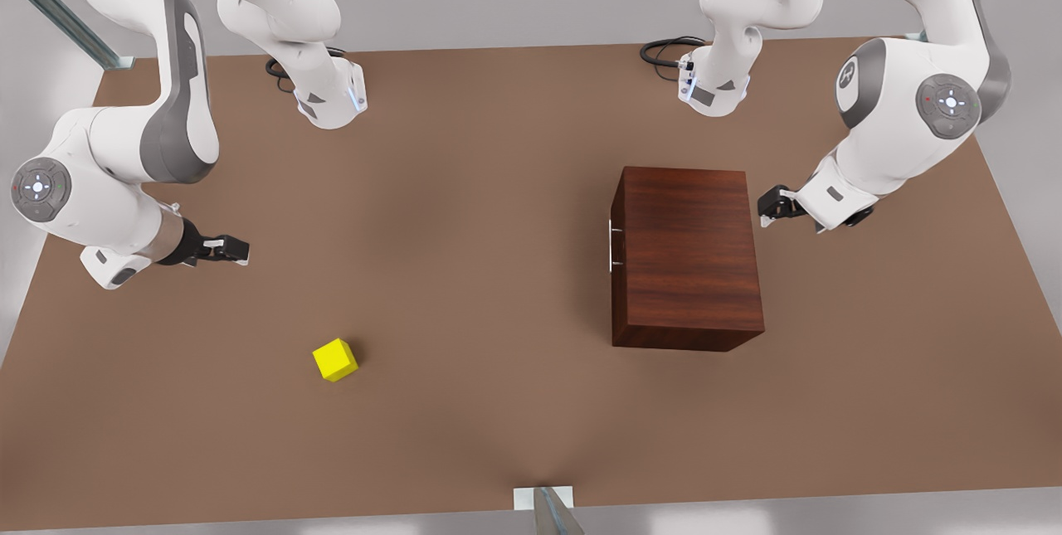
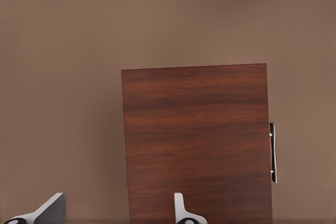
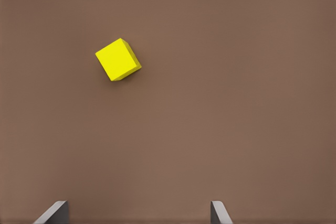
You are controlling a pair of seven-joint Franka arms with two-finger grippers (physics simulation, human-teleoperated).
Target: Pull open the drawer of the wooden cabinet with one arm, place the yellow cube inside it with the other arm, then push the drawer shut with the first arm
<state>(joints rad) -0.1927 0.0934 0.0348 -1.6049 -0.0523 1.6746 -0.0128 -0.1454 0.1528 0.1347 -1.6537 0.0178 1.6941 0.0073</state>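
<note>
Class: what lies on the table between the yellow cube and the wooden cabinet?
Nothing: the front view shows bare table between yellow cube and wooden cabinet.

— How much of the left pincer (image 2: 116,209) shows from its own wrist?

— Just two finger ends, set apart. The rest is cut off at the edge. It's the same with the right pincer (image 3: 137,211).

— And the wooden cabinet (image 2: 197,140) ahead of the left pincer?

— The end nearest the pincer runs out of the picture. Its drawer front is seen edge-on, so I can't make out the drawer's outline. The handle (image 2: 273,152) is only a thin sliver.
</note>
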